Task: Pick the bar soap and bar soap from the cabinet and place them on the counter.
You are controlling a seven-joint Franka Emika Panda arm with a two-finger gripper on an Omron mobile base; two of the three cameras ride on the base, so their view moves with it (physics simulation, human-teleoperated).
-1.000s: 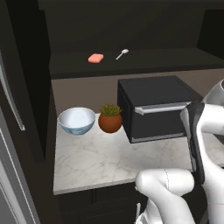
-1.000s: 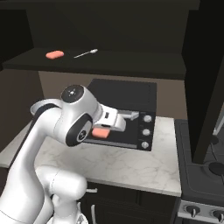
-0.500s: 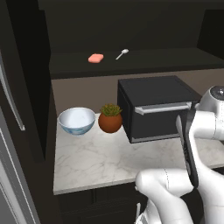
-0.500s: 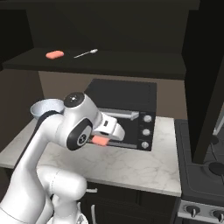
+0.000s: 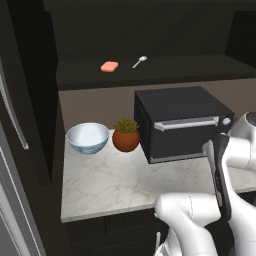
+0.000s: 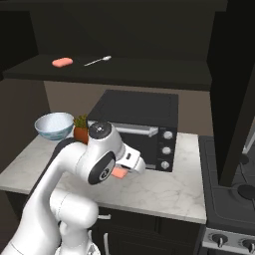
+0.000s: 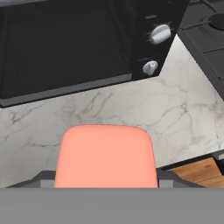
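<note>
One salmon-pink bar soap (image 7: 105, 155) sits between my fingertips, and my gripper (image 7: 105, 180) is shut on it. From the right base view that bar soap (image 6: 117, 173) and gripper (image 6: 122, 171) hang low over the marble counter (image 6: 164, 191), just in front of the toaster oven. A second bar soap (image 5: 109, 66) (image 6: 62, 62) lies flat on the open shelf of the dark cabinet (image 6: 129, 74) (image 5: 165, 70), up and to the left, far from the gripper. Bare counter (image 7: 175, 109) lies under and ahead of the held bar.
A black toaster oven (image 5: 180, 125) (image 6: 142, 122) (image 7: 65, 43) stands at the back of the counter. Left of it are a potted plant (image 5: 125, 136) (image 6: 80, 130) and a pale blue bowl (image 5: 87, 138) (image 6: 54, 125). A silver spoon (image 5: 139, 61) (image 6: 98, 61) lies on the shelf. A stove (image 6: 234, 199) borders the counter's right end.
The arm has folded down and the gripper has carried the bar soap lower, from in front of the oven door toward the counter. The shelf bar has not moved.
</note>
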